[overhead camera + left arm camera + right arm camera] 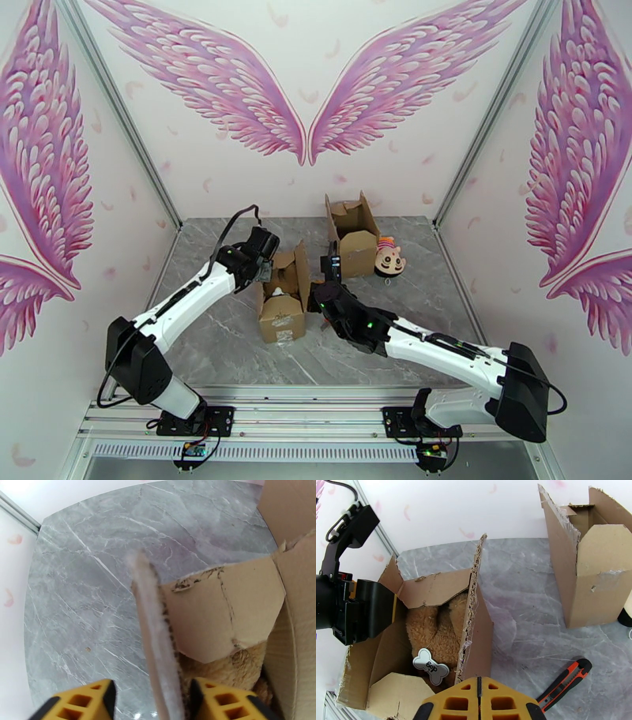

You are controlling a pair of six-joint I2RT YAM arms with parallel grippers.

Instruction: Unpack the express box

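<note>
Express box [282,312] flap [154,630] is sitting inside the parted left gripper [152,687]; the right gripper [478,691] is resting closed. Pinching squarely before pulling is looking wise.

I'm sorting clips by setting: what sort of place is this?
Probably a staged robot-demo booth rather than a home or warehouse: enclosing white walls printed with pink wings, a grey marble-look tabletop, and aluminium rails along the near edge.
</note>
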